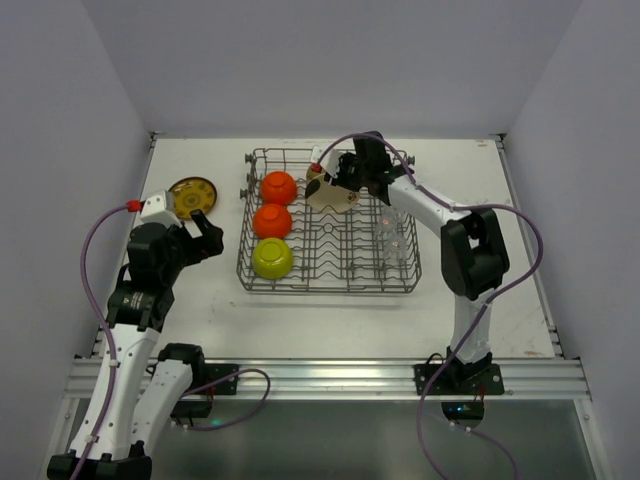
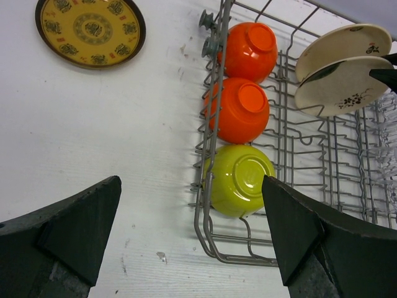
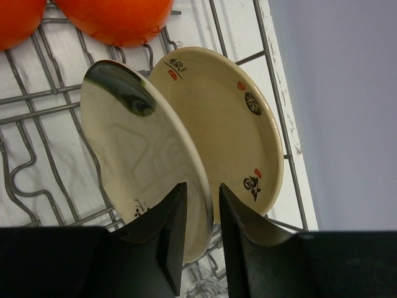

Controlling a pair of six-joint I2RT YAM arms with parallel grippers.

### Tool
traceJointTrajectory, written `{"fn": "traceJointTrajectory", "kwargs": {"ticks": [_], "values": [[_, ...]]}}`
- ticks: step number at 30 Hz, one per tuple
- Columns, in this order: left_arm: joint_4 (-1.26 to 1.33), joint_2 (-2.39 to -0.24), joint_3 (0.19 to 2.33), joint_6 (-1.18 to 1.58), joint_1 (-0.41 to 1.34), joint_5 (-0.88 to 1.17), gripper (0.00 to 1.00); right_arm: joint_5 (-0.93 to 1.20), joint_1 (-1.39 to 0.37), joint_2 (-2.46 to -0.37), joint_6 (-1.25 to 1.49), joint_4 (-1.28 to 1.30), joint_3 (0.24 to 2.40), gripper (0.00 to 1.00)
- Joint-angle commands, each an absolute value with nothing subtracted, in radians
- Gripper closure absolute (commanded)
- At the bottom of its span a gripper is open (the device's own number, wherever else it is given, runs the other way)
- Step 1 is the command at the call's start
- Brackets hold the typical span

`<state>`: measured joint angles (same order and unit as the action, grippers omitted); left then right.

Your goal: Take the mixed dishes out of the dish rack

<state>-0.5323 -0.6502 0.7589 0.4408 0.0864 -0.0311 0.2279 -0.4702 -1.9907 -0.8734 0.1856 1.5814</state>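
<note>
The grey wire dish rack [image 1: 300, 282] holds two orange bowls [image 1: 278, 187] [image 1: 272, 221] and a yellow-green bowl [image 1: 272, 258] upside down in its left row. Two beige plates [image 3: 223, 112] [image 3: 133, 149] stand on edge at the rack's far side. Clear glasses [image 1: 393, 240] stand on its right. My right gripper [image 3: 201, 189] straddles the rim of the nearer plate, jaws narrowed on it. My left gripper [image 2: 191, 183] is open and empty above the table, by the rack's near left corner. A yellow patterned plate [image 1: 192, 196] lies flat on the table.
The rack's wire wall [image 2: 214, 124] with small knobs [image 2: 208, 22] runs between my left gripper and the bowls. White walls close in the table on the left, right and back. Bare white table [image 2: 93, 136] lies left of the rack.
</note>
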Motion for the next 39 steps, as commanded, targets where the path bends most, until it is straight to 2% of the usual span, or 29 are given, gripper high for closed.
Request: {"fn": "traceJointTrajectory", "kwargs": {"ticks": [1, 14, 19, 34, 39], "values": [[-0.512, -0.641, 0.756, 0.408, 0.091, -0.011, 0.00, 0.256, -0.465, -1.993, -0.920, 0.144, 1.588, 0.71], [-0.509, -0.635, 0.753, 0.408, 0.092, -0.011, 0.00, 0.270, -0.459, -1.939, -0.968, 0.158, 1.549, 0.96], [-0.512, -0.637, 0.753, 0.408, 0.092, -0.012, 0.00, 0.273, -0.454, -1.913, -0.999, 0.155, 1.529, 1.00], [-0.511, -0.620, 0.753, 0.410, 0.092, -0.014, 0.00, 0.299, -0.440, -1.767, -0.980, 0.121, 1.494, 1.00], [-0.511, -0.611, 0.755, 0.410, 0.091, -0.014, 0.00, 0.296, -0.439, -1.708, -0.899, 0.118, 1.497, 1.00]]}}
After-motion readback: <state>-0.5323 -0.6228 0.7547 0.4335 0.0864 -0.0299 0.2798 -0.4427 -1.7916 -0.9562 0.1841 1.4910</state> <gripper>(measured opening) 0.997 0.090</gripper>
